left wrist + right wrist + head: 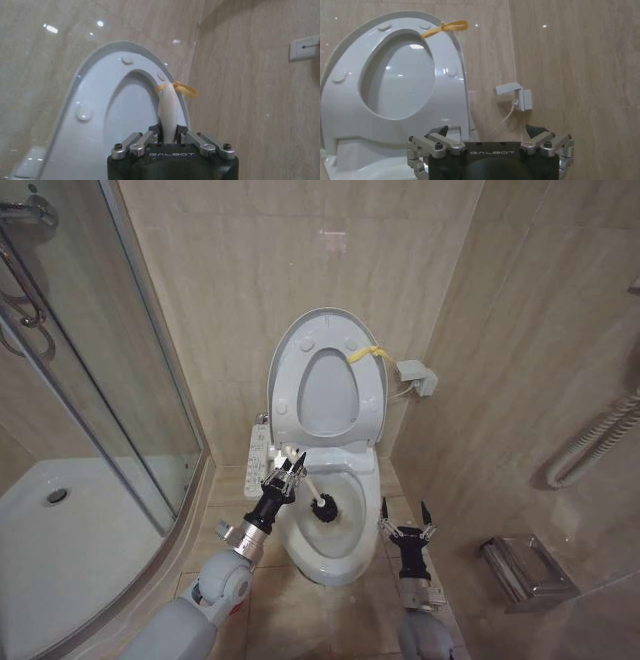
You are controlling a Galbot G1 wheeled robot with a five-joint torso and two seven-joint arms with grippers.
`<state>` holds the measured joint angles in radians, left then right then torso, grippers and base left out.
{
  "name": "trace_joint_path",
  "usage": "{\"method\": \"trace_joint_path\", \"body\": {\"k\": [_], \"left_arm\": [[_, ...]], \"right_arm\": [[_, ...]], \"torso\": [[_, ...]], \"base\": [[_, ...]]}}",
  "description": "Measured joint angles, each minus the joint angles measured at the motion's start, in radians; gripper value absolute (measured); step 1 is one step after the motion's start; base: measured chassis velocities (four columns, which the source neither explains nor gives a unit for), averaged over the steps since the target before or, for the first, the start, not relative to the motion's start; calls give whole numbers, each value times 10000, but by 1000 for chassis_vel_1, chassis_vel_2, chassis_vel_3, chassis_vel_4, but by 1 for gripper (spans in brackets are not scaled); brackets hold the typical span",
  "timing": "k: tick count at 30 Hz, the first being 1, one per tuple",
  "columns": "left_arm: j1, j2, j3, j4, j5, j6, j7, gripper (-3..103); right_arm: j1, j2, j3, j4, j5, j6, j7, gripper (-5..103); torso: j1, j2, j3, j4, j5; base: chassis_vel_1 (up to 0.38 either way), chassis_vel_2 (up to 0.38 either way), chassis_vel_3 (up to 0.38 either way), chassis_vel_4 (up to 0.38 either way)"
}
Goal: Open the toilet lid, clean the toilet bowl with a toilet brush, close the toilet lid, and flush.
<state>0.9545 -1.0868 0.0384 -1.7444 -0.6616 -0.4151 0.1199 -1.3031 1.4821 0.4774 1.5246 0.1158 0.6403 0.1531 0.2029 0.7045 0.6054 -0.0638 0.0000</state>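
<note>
Two hands, left hand clamped on slim toilet brush, right hand spread, glossy oval toilet lid upright

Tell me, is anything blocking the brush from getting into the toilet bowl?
No. The toilet lid stands up against the wall, and the left end effector holds the toilet brush with its dark head already down inside the open toilet bowl.

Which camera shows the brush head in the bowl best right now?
Head view: the toilet brush has its dark head inside the toilet bowl, held by the left gripper. The left wrist view shows just its white handle; the right wrist view faces the raised toilet lid.
</note>
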Motion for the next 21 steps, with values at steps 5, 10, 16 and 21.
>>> {"method": "trace_joint_path", "body": {"k": [5,10,16,21], "left_arm": [[81,1,-1,0,63,3,71,19],[208,0,-5,-27,218,5,119,19],[268,83,-65,-49,360,5,152,19],[295,159,-101,-32,473,-3,247,19]], "right_arm": [[1,-2,-8,-22,-19,8,-1,100],[-15,-45,-2,-8,1,30,0,100],[-70,-10,17,41,76,122,-266,100],[-95,42,0,67,268,239,-449,100]], "torso": [[1,0,1,-6,0],[0,0,1,-7,2],[0,1,0,1,-1],[-1,1,-1,1,-1]], "base": [[-165,-158,163,149],[-120,-143,88,104],[24,20,-9,-22],[26,62,-6,-31]]}}
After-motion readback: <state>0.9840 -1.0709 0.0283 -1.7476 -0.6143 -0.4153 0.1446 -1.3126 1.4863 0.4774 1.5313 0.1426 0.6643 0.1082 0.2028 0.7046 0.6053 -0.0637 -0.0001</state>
